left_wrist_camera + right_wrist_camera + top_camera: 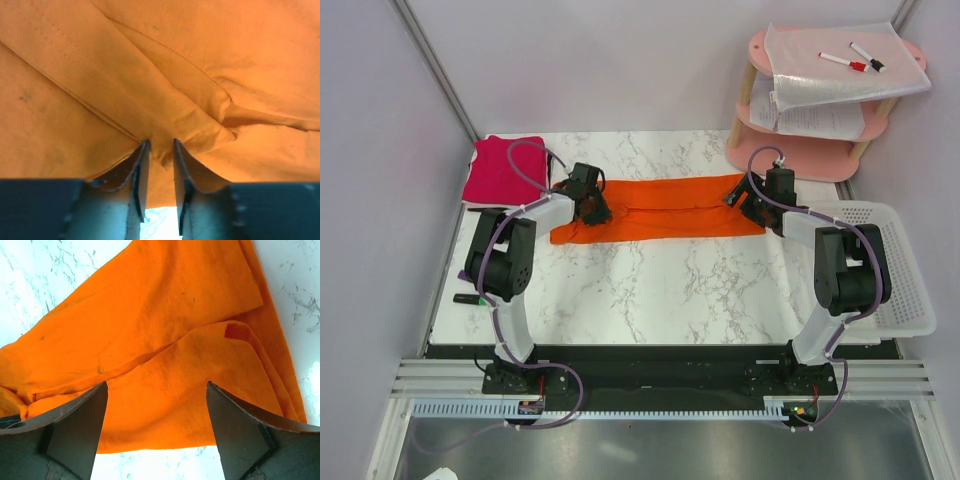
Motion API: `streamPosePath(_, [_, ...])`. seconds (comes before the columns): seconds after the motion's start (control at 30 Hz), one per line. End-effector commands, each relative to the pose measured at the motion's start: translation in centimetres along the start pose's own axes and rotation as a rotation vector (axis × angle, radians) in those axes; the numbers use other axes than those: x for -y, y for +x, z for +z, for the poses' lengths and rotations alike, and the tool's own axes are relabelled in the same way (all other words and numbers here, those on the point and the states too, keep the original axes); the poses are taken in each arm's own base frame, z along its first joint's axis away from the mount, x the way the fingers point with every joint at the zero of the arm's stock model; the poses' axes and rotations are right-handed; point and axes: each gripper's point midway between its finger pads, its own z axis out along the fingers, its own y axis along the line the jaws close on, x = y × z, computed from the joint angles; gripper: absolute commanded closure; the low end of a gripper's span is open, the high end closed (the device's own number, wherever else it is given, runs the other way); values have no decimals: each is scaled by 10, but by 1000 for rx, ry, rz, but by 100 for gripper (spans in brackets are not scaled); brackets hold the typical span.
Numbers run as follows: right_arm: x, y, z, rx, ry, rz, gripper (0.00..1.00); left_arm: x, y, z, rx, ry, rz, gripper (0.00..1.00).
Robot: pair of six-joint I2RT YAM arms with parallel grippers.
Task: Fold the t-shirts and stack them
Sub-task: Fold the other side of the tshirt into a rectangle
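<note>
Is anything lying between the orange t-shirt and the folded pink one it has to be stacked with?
Nothing visible. Only bare marble table and the left claw, closing on the orange t-shirt at its left end, lie between it and the pink t-shirt in the far-left corner.

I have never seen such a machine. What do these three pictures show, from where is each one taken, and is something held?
Two robot arms stand at the near edge of a marble table. The wide picture comes from a camera above and behind them; the other two come from cameras on the wrists. An orange t-shirt, folded into a long strip, lies across the table; a folded pink t-shirt lies at the far left corner. The left gripper is closing on a fold of the orange cloth. The right gripper is open over the other end, holding nothing.
</note>
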Motion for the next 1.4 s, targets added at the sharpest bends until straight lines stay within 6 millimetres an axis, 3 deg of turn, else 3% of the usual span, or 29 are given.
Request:
streamPosePath(0.0, [-17, -20, -1, 50, -44, -30, 13, 11, -20, 4, 55, 23, -12, 71])
streamPosePath(0.1, [-18, -22, -3, 55, -45, -33, 13, 13, -22, 3, 59, 24, -6, 80])
streamPosePath(0.13, [-19, -22, -4, 55, -49, -34, 13, 13, -24, 2, 63, 25, -3, 90])
streamPosePath(0.2, [-19, -23, -5, 59, -47, -38, 13, 16, -29, -4, 78, 31, -4, 98])
streamPosePath(0.43, [-18, -23, -8, 65, -42, -48, 13, 25, -63, -33, 185, 27, 13, 98])
streamPosePath(0.57, [-20, -25, -8, 68, -45, -59, 13, 36, -81, -33, 202, 35, 28, 98])
streamPosePath(0.73, [-22, -27, -7, 67, -29, -107, 13, 56, -97, -14, 182, 63, 43, 98])
streamPosePath(0.77, [-21, -25, -7, 60, -20, -114, 12, 58, -100, -11, 177, 67, 45, 94])
streamPosePath(0.8, [-24, -26, -6, 59, -20, -133, 12, 67, -108, -13, 176, 86, 56, 61])
streamPosePath(0.83, [-23, -27, -6, 63, -7, -143, 12, 65, -103, 1, 148, 72, 59, 39])
streamPosePath(0.87, [-23, -26, -6, 60, -1, -153, 12, 65, -104, 4, 142, 64, 59, 29])
streamPosePath(0.9, [-28, -27, -8, 66, -5, -166, 12, 68, -109, 3, 141, 61, 60, 24])
streamPosePath(1.03, [-39, -29, -11, 79, 22, -249, 12, 64, -107, -6, 144, 46, 70, 20])
streamPosePath(1.07, [-42, -33, -11, 96, 36, -267, 12, 67, -112, -21, 167, 59, 72, 20])
streamPosePath(1.1, [-56, -37, -10, 113, 22, -294, 12, 60, -105, -21, 152, 45, 80, 20])
streamPosePath(1.17, [-61, -27, -7, 86, 57, -347, 12, 60, -104, -43, 168, 59, 79, 20])
streamPosePath(1.23, [-73, -27, 1, 74, 73, -383, 15, 50, -87, -49, 142, 49, 82, 23])
streamPosePath(1.3, [-86, -25, 15, 70, 81, -431, 21, 37, -71, -59, 127, 37, 82, 43])
streamPosePath(1.33, [-89, -20, 20, 53, 83, -450, 44, 33, -66, -62, 123, 30, 77, 92])
streamPosePath(1.37, [-92, -21, 33, 47, 90, -454, 70, 23, -53, -67, 111, 15, 63, 98])
